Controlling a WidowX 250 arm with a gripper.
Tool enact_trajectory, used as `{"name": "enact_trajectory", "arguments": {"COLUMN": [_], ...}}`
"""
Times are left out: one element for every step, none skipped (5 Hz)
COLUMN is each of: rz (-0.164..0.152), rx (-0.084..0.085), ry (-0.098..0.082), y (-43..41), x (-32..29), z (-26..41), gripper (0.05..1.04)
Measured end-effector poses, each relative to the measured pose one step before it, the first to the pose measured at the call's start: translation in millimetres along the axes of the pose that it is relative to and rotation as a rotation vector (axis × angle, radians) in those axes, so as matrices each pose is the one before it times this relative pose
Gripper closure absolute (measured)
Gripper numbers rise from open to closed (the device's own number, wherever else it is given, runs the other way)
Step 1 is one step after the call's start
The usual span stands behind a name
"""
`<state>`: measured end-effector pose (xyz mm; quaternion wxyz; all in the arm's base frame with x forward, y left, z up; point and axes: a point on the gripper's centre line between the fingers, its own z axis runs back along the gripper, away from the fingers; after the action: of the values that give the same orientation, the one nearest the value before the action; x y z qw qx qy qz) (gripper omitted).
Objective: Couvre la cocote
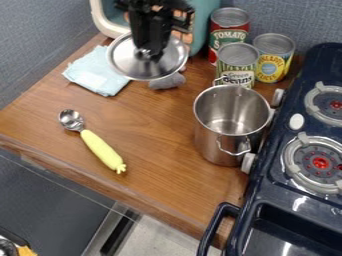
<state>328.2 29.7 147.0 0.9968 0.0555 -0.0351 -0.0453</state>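
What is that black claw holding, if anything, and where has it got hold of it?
The black gripper is holding the shiny metal lid by the small knob at its middle.

Slanted view down on counter (pixel 156 161)

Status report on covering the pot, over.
End effector holding lid, near cloth. Pot uncovered, beside stove. Cans close behind it, possible snag.
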Motion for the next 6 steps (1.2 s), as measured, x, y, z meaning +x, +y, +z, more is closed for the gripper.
{"name": "enact_trajectory", "arguments": {"rz": [-0.0619, -0.0677, -0.0519, -0.0543, -0.0370, -0.0457], "rx": [-0.0228, -0.0151, 0.0172, 0.0042, -0.0309, -0.0289], "ry": [-0.0345, -0.0096, 0.0079, 0.0198, 0.0170, 0.0119], "y": [-22.52, -31.41, -20.31, -13.47, -6.41, -3.30], "x": [-9.04, 1.37, 11.00, 11.38, 12.77, 14.01], "z": [21.62, 4.99, -2.31, -4.70, -16.44, -14.45], "gripper": [0.809, 0.809, 0.809, 0.809, 0.809, 0.809]}}
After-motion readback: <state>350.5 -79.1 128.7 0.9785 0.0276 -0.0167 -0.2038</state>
